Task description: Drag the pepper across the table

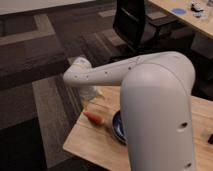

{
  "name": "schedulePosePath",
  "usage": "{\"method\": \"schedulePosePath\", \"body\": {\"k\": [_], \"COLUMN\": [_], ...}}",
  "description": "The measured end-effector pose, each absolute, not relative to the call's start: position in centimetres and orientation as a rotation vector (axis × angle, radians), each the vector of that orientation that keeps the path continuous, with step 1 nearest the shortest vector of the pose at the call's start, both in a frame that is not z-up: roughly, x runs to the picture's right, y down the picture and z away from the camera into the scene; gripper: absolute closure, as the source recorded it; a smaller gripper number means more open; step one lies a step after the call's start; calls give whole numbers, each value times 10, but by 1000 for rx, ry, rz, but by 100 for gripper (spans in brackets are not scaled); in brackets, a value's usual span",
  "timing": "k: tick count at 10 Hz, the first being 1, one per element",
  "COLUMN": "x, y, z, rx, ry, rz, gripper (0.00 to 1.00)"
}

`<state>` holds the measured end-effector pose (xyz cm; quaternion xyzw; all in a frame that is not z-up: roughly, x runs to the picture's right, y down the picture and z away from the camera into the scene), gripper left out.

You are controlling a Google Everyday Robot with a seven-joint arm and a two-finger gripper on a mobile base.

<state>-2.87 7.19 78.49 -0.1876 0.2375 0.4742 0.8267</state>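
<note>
The gripper (93, 93) hangs over the left end of the table (92, 145). The floor (30, 60) around it is dark carpet with paler grey stripes. Far behind the gripper stands a black office chair (132, 22). Right of the chair is a pale desk (184, 21) with small blue things (177, 11) on top.

What we are seeing around the blue bowl (118, 132)

We are finding a black office chair (134, 22) standing well behind the bowl, a pale desk (186, 19) running behind and right of it, striped carpet (40, 60) spreading to its left, and the gripper (91, 93) hanging just behind-left of it.
</note>
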Motion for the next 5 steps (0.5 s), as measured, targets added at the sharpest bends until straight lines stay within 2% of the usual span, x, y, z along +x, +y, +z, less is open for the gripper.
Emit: {"method": "schedulePosePath", "body": {"k": [1,5], "x": [3,48], "y": [77,120], "z": [778,771], "rx": [-373,-379], "ry": [549,660], "rz": [1058,1111], "gripper": [35,35]}}
